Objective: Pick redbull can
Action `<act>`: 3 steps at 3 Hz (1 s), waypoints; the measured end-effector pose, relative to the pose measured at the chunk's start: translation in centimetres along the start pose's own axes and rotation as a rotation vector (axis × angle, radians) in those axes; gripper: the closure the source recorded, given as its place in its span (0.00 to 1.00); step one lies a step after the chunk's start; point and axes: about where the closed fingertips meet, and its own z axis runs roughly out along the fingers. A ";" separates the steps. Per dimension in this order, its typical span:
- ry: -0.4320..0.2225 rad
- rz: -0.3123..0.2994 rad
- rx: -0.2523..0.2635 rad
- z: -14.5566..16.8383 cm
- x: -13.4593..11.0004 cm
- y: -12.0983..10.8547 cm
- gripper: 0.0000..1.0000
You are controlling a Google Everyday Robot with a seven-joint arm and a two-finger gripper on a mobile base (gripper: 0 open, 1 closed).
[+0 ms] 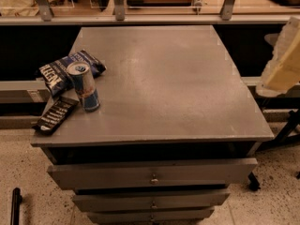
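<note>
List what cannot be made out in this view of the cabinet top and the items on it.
Camera view throughout.
The gripper: a pale shape at the right edge, cut off by the frame; its pose is unreadable.
The snack bag: partly hidden behind the redbull can.
The candy bar wrapper: print too small to read.
The top drawer: ajar, its inside hidden under the cabinet top.
The black post, bottom left: cut off by the lower edge.

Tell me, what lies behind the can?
A blue bag lies just behind the can, which hides part of its front edge. The claw is at the right edge of the view, far from both.
</note>
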 end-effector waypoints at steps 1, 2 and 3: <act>0.000 0.000 0.000 0.0 0.0 0.0 0.00; -0.001 0.000 0.000 0.0 0.0 0.0 0.00; -0.137 -0.019 -0.027 0.5 -4.4 -1.3 0.00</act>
